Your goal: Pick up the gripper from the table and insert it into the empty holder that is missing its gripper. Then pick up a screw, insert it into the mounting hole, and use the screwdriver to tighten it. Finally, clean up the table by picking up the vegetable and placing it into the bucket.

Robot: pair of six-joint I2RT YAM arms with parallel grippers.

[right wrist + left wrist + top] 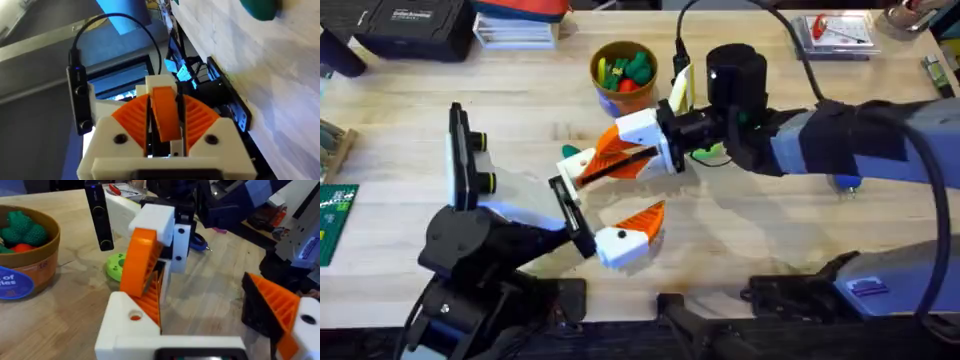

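My right gripper (598, 165) reaches in from the right and is shut on the small orange gripper (165, 112), which sits between its two orange pads. It presses this piece against the holder (125, 330), the white finger block of my left gripper (205, 310). The left gripper is open, and its other finger (642, 218) carries an orange pad. The teal vegetable (570, 152) lies on the table just beyond the two grippers and also shows in the right wrist view as the vegetable (257, 7). The ochre bucket (623, 70) stands farther back and holds several toy vegetables.
A bright green disc (710, 152) lies under my right arm. A blue object (845, 182) is partly hidden below that arm. A black case (410, 25) and stacked books (520, 25) line the far edge. A green board (335, 215) sits at the left.
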